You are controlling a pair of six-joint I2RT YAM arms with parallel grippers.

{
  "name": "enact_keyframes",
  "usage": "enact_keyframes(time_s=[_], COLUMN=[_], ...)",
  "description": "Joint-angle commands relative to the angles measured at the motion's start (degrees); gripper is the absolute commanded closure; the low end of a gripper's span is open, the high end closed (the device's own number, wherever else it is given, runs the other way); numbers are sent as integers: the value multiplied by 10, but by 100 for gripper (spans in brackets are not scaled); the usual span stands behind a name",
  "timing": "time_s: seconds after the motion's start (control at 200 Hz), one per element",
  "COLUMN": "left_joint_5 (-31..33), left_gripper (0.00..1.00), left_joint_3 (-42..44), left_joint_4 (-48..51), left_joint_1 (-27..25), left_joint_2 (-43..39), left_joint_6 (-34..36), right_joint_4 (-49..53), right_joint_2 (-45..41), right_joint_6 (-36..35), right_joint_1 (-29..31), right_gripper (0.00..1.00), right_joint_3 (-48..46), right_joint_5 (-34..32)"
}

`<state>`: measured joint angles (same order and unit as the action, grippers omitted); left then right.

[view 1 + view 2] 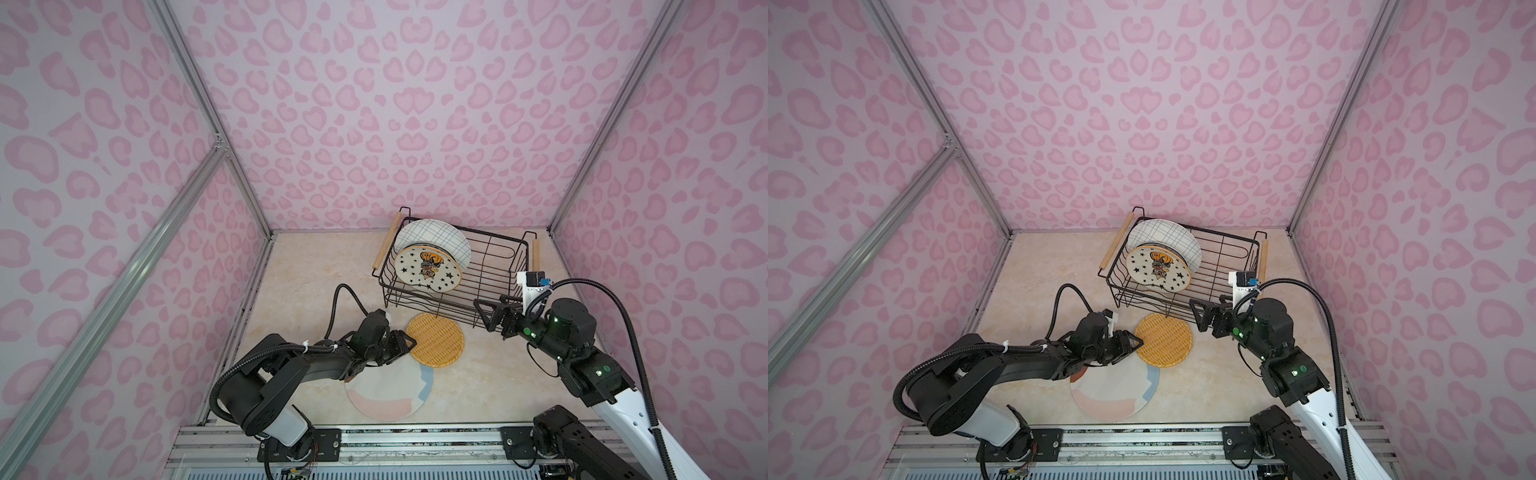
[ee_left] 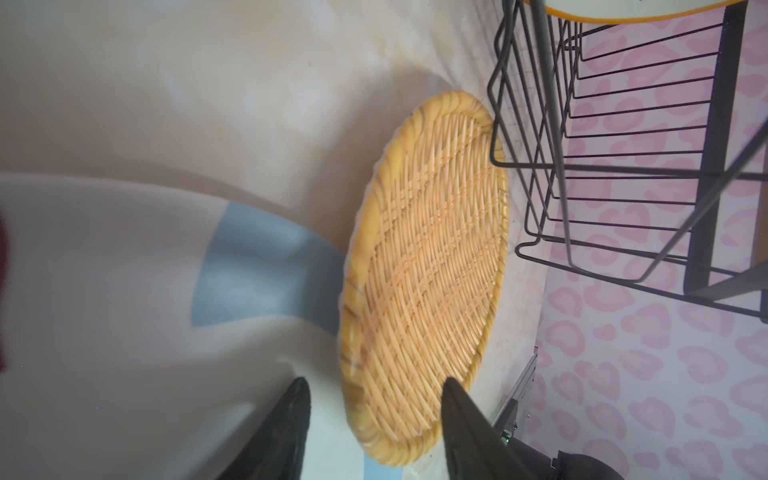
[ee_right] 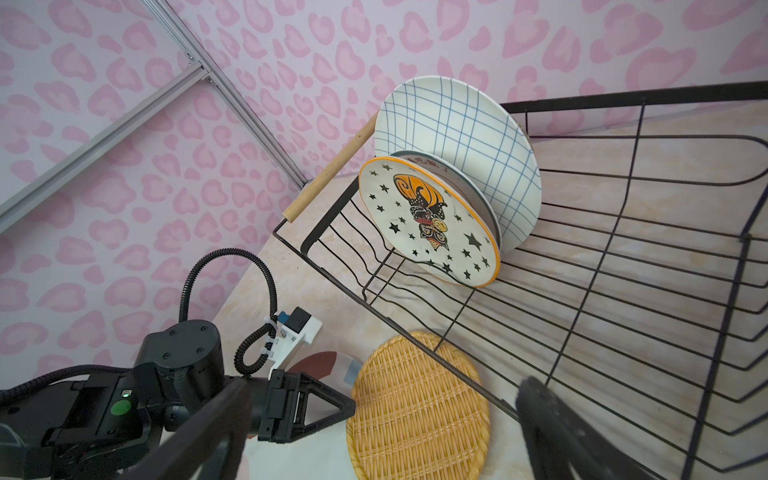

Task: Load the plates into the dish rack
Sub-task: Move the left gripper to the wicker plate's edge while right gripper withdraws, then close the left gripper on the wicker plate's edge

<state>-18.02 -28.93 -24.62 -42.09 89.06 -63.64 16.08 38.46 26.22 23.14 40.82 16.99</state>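
A yellow woven plate [image 1: 436,340] [image 1: 1165,340] lies on the table just in front of the dish rack [image 1: 478,231] [image 3: 623,99], its near rim overlapping a pastel-patch plate [image 1: 390,392] [image 2: 104,270]. My left gripper [image 1: 409,343] [image 2: 374,388] sits low at the woven plate's [image 2: 428,257] left rim. Its jaws stand half apart with the rim between them, and a gap shows beside one finger. The right gripper [image 1: 492,318] [image 3: 384,386] hovers wide open and empty by the rack's front right corner. In the rack's left end stand a grid-line plate [image 1: 440,237], a star plate [image 1: 428,268] and a third one's rim [image 3: 465,178] between them.
The rack has wooden handles at its left [image 1: 387,243] and right [image 1: 536,253] ends; its right half holds only bare wires. Pink patterned walls close in the table at the back and both sides. An aluminium rail [image 1: 415,436] runs along the front edge.
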Motion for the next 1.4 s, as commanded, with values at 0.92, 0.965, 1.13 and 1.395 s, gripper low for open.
enact_keyframes(time_s=[0.92,0.965,1.13,1.395], left_joint_5=[-11,-11,-16,-3], left_gripper=[68,72,85,96], left_joint_3=[-15,-15,-16,-13], left_joint_4=[-69,-70,-67,-28], left_joint_1=[-8,-8,-10,-10], left_joint_2=[51,49,31,-12], left_joint_6=[-25,-25,-31,-29], right_joint_4=[-17,-17,-18,-24], right_joint_2=[-24,-24,-26,-33], right_joint_6=[75,75,76,80], right_joint_1=[105,106,106,108], right_gripper=[3,3,3,3], right_joint_3=[-63,-63,-64,-70], right_joint_5=[13,12,7,-1])
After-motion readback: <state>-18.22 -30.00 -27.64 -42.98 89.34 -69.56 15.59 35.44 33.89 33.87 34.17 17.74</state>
